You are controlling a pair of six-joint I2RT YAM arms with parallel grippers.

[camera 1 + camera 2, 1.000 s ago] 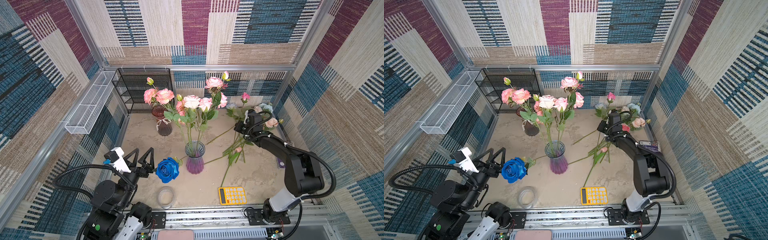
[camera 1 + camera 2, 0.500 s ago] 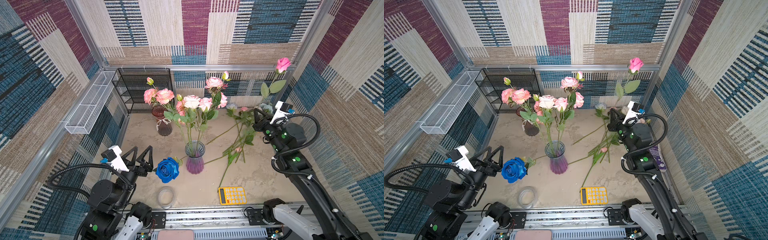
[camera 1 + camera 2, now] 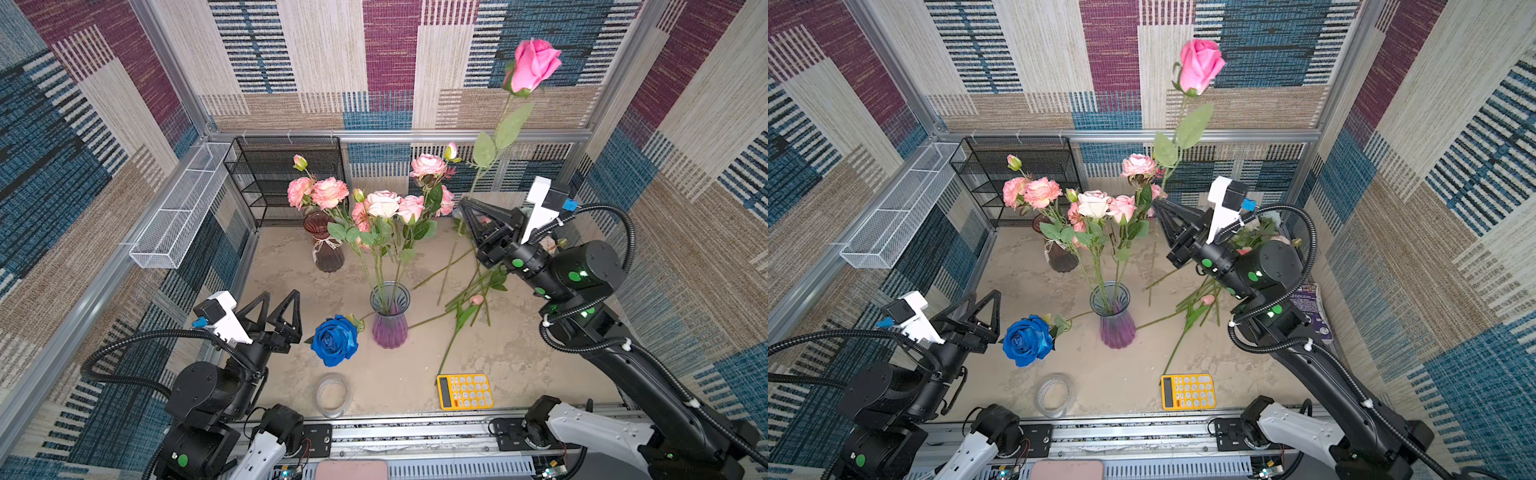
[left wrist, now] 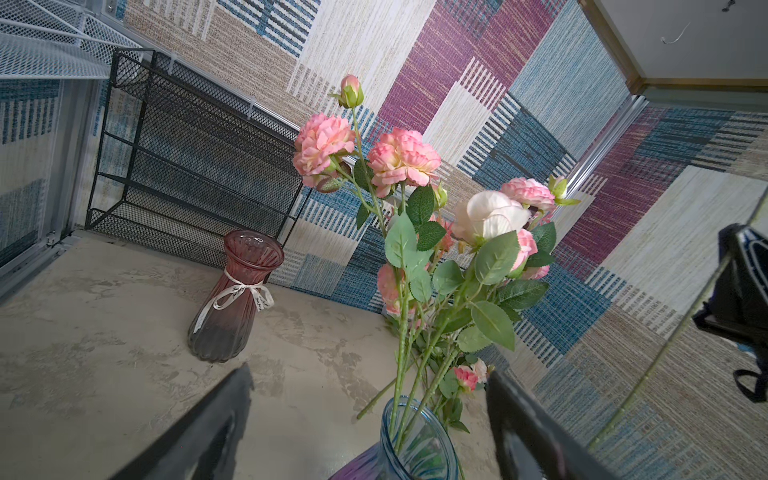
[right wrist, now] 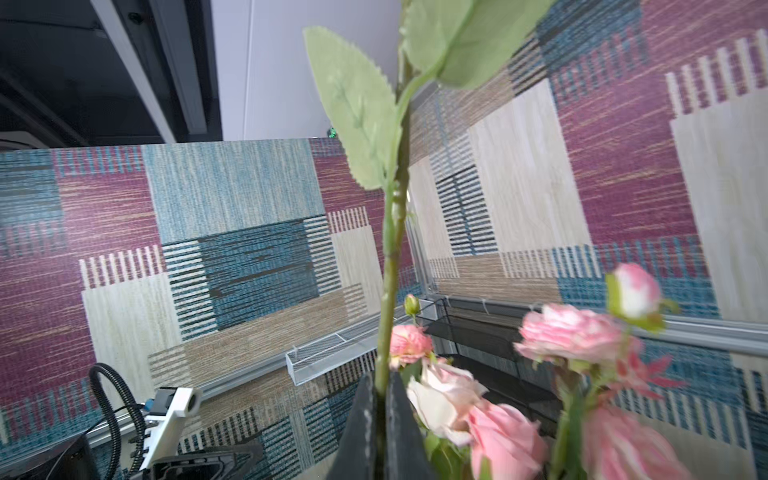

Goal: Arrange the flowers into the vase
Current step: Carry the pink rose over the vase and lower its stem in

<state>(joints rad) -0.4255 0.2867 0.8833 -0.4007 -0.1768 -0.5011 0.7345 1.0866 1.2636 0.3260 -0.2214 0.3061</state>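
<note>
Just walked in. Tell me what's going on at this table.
The right pincer is shut on the stem of a pink rose, holding it upright high above the table. The left pincer hangs open and empty beside a deep blue rose by the vase, which already holds several pink and white roses. More loose stems lie on the table on the right pincer's side.

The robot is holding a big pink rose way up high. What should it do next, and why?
Probably swing the right gripper over toward the purple vase. It is shut on the stem of the pink rose, with the bloom pointing up. The vase stands off to its side, so the stem's bottom isn't over the opening yet.
</note>
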